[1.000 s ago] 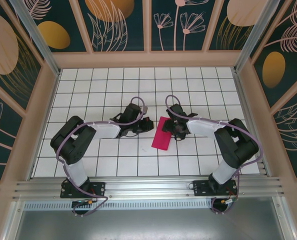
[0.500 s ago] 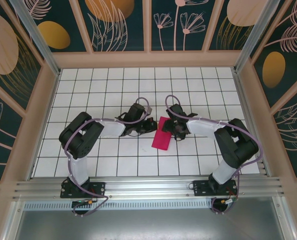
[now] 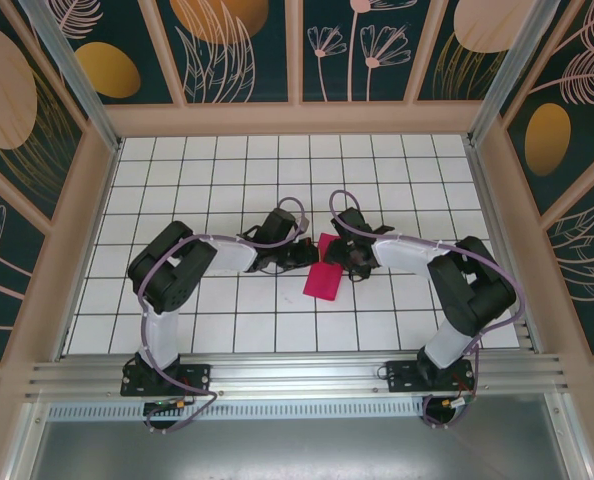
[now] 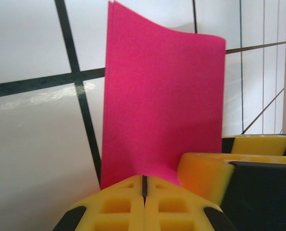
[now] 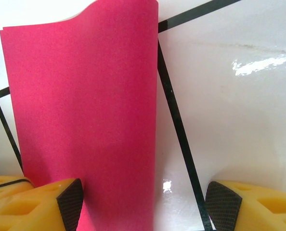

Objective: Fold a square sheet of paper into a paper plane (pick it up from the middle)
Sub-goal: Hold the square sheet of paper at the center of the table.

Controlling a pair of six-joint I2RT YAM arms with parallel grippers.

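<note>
Nearest us, at the bottom of the left wrist view, the left hand (image 4: 144, 190) has its fingers pressed together, tips at the near edge of the sheet of paper (image 4: 164, 96). Whether they nip it we cannot tell. In the right wrist view the right hand (image 5: 143, 204) stands wide and grips nothing, one finger in each lower corner, the paper's right edge running between them. Beyond, the magenta sheet lies doubled into a slightly bowed rectangle, mid-frame in the top view on the tiled counter (image 3: 177, 190). We judge the first half-fold is being set. Next, the crease needs pressing flat without shifting the layers.
</note>
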